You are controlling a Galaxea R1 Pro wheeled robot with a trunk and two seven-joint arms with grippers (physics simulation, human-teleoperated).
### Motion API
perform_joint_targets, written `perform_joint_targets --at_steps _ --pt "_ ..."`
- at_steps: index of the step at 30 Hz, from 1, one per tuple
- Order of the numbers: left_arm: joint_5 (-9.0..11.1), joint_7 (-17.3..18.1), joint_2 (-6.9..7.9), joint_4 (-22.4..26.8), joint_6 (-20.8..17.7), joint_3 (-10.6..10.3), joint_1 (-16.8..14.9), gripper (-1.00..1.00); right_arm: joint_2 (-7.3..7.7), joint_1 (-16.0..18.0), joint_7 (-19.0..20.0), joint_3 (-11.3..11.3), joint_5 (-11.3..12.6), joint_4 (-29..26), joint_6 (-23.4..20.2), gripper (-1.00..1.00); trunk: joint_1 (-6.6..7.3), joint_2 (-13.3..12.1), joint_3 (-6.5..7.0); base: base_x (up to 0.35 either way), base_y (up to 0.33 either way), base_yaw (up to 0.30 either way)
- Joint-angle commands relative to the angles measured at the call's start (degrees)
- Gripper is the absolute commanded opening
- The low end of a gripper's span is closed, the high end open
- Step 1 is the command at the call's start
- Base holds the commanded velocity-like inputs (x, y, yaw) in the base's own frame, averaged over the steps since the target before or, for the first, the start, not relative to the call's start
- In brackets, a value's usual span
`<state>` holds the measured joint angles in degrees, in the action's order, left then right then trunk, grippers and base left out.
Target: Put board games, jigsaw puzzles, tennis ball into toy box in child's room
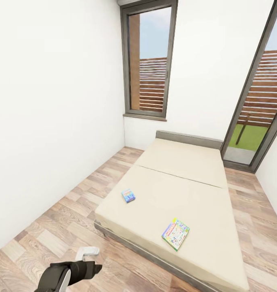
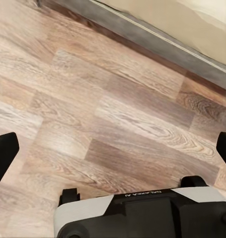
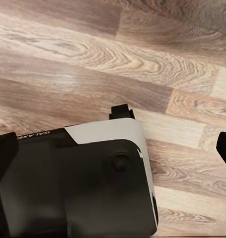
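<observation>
Both jaws spreading wide over wood floor (image 2: pixel 117 124), fingertips cut off at frame edges, two board games (image 1: pixel 176 233) lying on the bed (image 1: pixel 183 190), prints too small to read.

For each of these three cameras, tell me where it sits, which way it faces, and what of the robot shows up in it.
Head view: on the robot's head, facing forward and down at the bed with two board games; the left arm shows at the lower left.
Left wrist view: on the left arm, looking down at the wood floor and the bed's grey edge; open left tool and part of the robot's body show.
Right wrist view: on the right arm, looking down at the floor; open right tool and part of the robot's body show.
Shared: all three show the same plank floor.
</observation>
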<state>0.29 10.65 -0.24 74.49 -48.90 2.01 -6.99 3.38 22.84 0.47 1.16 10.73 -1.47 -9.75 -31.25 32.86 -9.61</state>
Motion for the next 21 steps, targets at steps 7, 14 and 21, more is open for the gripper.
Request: perform_joint_targets --at_steps 7,14,21 --pt "-0.19 0.13 0.09 0.33 -0.39 0.21 -0.28 1.0 0.28 -0.2 0.27 0.07 0.99 -0.11 -0.29 1.0 -0.02 0.09 -0.1 -0.009 0.027 -0.014" --pt "-0.26 0.12 0.14 0.52 -0.5 0.26 -0.3 1.0 -0.34 -0.24 0.28 0.01 1.03 -0.11 0.62 1.0 -0.02 0.09 -0.1 -0.048 0.164 -0.215" --pt "-0.35 0.08 0.17 0.57 -0.4 0.27 -0.3 1.0 -0.39 -0.32 0.32 -0.01 1.05 -0.11 0.78 1.0 -0.02 0.09 -0.1 -0.007 0.05 -0.273"
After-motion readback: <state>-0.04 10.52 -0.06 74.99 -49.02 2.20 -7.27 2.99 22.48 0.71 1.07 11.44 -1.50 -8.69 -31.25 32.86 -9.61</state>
